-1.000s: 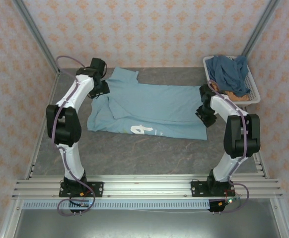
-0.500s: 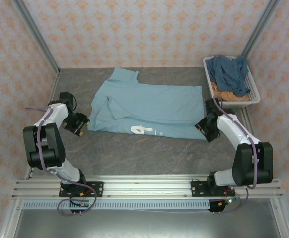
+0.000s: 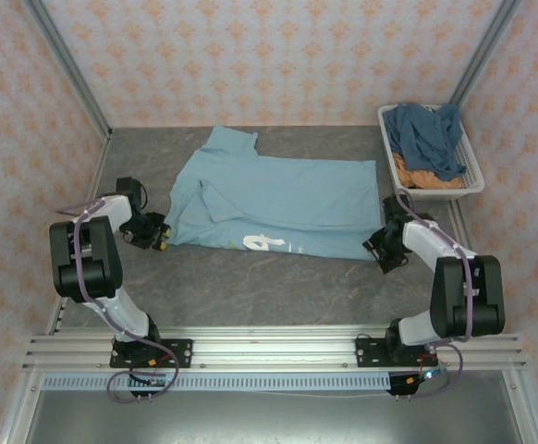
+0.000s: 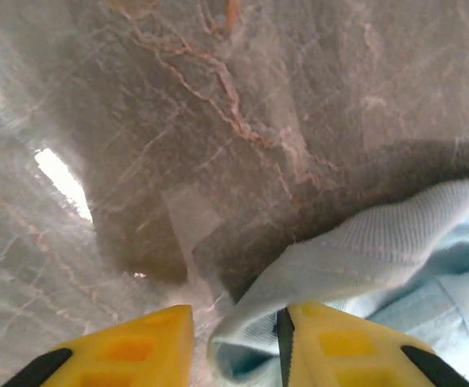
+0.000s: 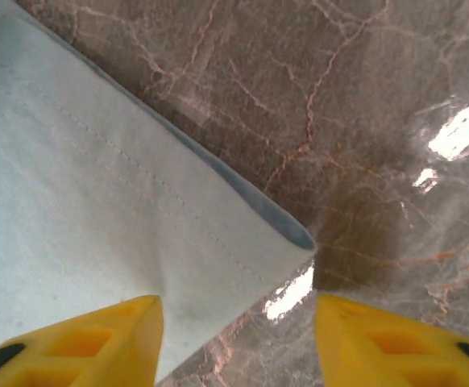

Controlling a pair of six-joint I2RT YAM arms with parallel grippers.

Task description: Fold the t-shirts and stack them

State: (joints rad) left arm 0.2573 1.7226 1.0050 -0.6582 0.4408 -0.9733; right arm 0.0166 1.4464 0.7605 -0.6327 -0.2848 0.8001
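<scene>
The light blue t-shirt (image 3: 278, 199) looked thin, limp and light: it would sag and crease wherever it was not held, and would probably drag rather than slide on the marbled bench (image 3: 278, 287). The stitched hems and corners seemed the best places to pinch, one at each end, so the cloth stayed taut between them.

It lay spread across the middle of the bench, one sleeve doubled over its body and white lettering (image 3: 255, 242) near its front edge. The left claw (image 4: 238, 322) stood low at the shirt's left near corner with a rolled fold of hem between its jaws (whether it was truly pinched I could not tell). The right claw (image 5: 238, 310) stood open astride the right near corner. The slate-blue t-shirt (image 3: 426, 134) and the orange t-shirt (image 3: 412, 174) sat crumpled in the white basket (image 3: 472, 166) at the far right.
</scene>
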